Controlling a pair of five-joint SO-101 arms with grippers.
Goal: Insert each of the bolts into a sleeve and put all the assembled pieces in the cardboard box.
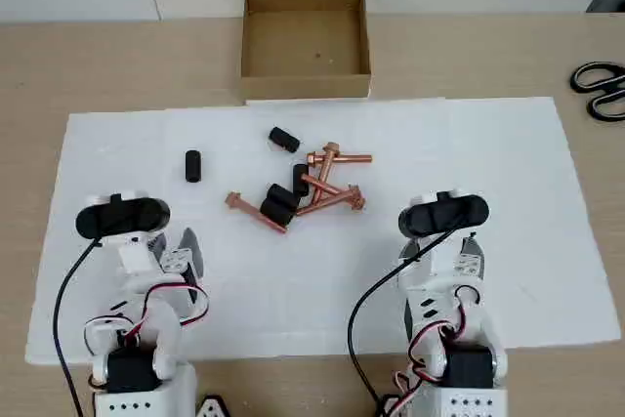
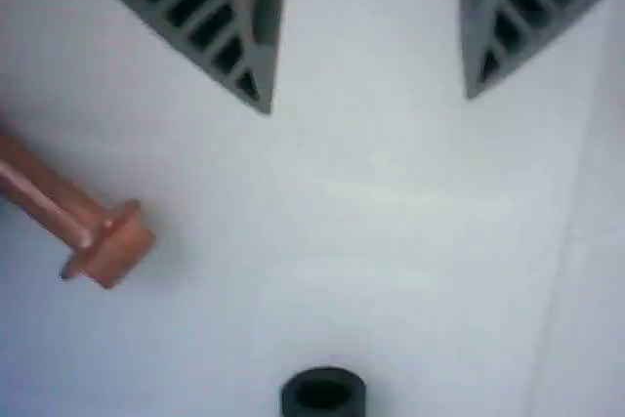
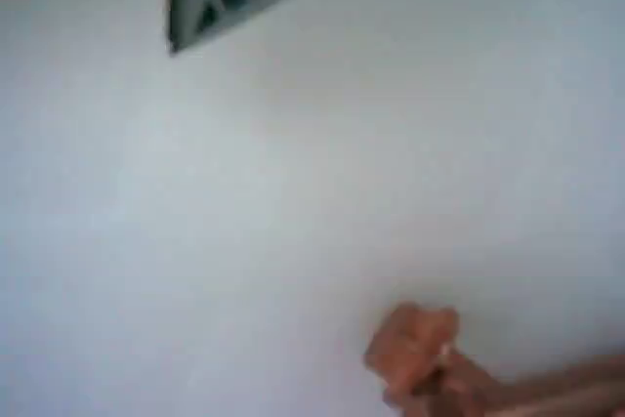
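we list: cardboard box (image 1: 306, 75) empty; bolts (image 1: 342, 158), sleeves (image 1: 192, 165) all unjoined; left gripper (image 2: 369, 100) wide; right gripper (image 1: 471, 246) state: cannot tell.

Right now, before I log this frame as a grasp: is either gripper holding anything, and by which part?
Nothing is held: left gripper open and empty, right gripper empty, bolts and sleeves loose on the paper.
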